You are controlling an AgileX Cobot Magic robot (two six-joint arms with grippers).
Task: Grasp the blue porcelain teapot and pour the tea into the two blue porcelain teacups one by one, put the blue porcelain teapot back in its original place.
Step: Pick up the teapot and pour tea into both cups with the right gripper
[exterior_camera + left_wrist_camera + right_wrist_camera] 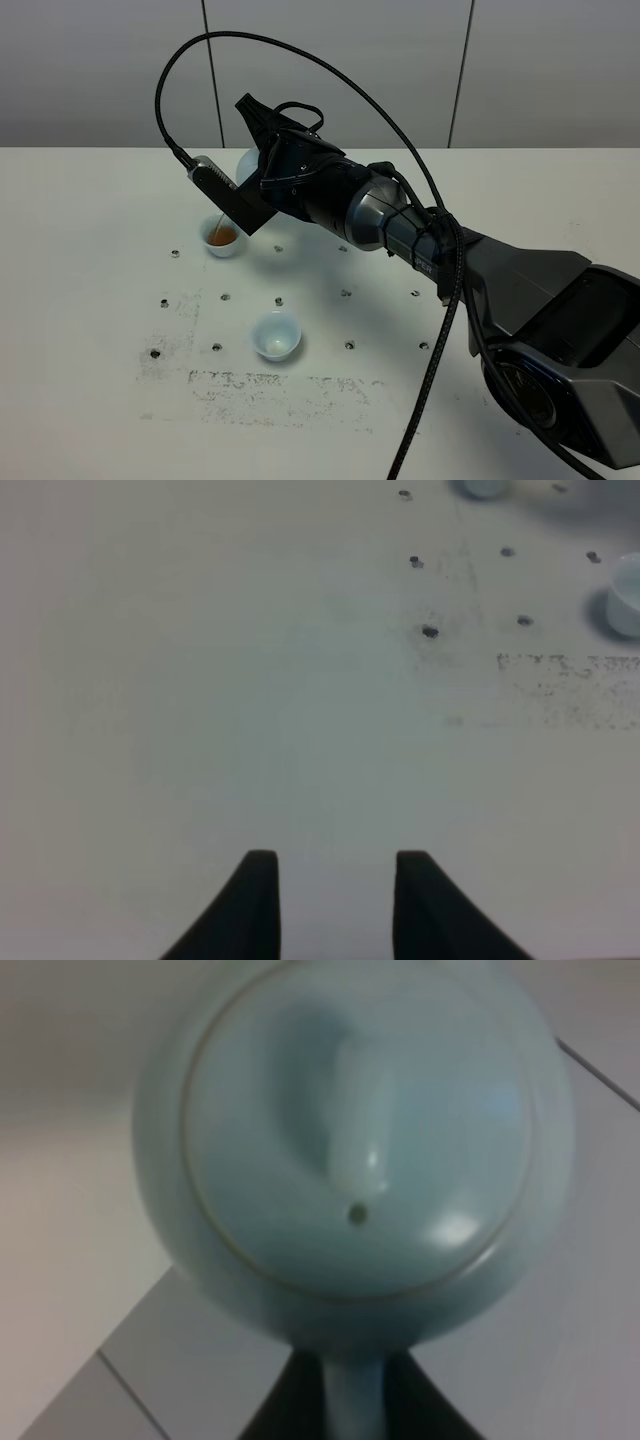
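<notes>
My right gripper (268, 170) is shut on the loop handle of the blue porcelain teapot (245, 163), which is tilted above the far teacup (223, 238). A thin stream of brown tea runs into that teacup, which holds tea. In the right wrist view the teapot's lid and round body (355, 1150) fill the frame, and the gripper (350, 1408) clamps the handle. The near teacup (276, 334) stands upright with nothing brown in it. My left gripper (335, 900) is open and empty over bare table. The teacups show blurred in its view (625, 605) (485, 488).
The white table (90, 300) has small dark screw holes and a scuffed grey patch (280, 385) near the front. A black cable (300, 50) loops above the right arm. A grey panelled wall stands behind the table.
</notes>
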